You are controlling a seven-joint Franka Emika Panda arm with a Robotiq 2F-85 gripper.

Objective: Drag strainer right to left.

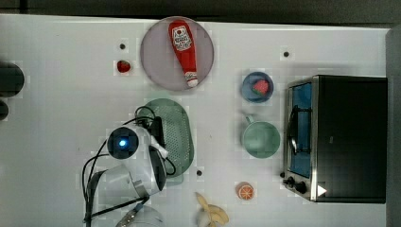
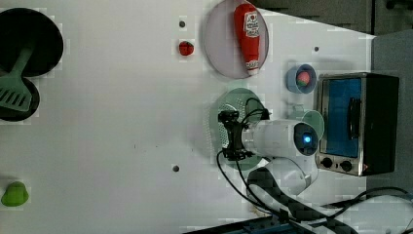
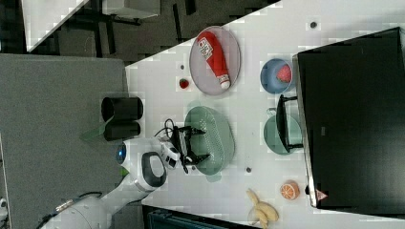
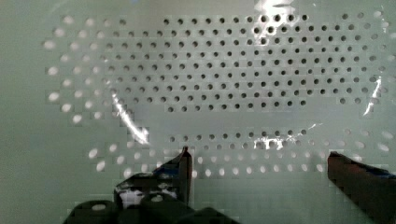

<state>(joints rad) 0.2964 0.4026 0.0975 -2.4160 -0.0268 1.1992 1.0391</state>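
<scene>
One strainer [image 1: 182, 135] lies in the top view just below the plate [image 1: 156, 59] carrying a ketchup bottle [image 1: 183, 49], with the arm over its left part. Right view: the gripper [image 3: 197, 143] hangs over the strainer's bowl, fingers spread wide, grasping nothing. Wrist view: two dark fingertips [image 4: 184, 163] stand apart above the holed floor.

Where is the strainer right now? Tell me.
In the top view the strainer sits near the table's middle, below the plate with the ketchup bottle, left of the green mug, partly under the arm.
</scene>
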